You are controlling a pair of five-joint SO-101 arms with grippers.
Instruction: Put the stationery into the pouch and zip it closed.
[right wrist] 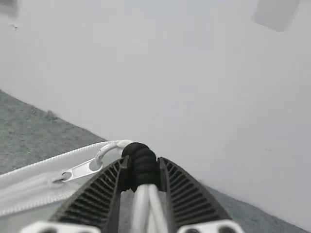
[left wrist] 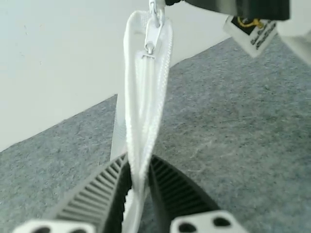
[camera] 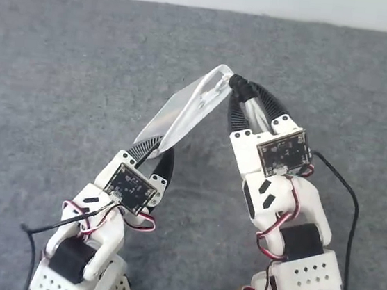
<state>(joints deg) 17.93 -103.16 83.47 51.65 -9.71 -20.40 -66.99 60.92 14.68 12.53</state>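
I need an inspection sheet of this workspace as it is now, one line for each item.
Surface: grey felt-like mat.
Job's things: white pouch held in the air between the grippers; zipper slider at the right arm's end.
Clutter: nothing seen.
Grippers: left gripper shut on the pouch's edge; right gripper shut on the pull cord.
Cables: black cable on the mat by the right arm.
Surroundings: white wall.

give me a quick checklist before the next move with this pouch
1. Left gripper clamped on the pouch end: ok.
2. Right gripper shut on the black pull cord: ok.
3. Zip slider at the right gripper's end, teeth look closed: ok.
4. Stationery inside the pouch: cannot tell.
5. Pouch held up off the table: ok.
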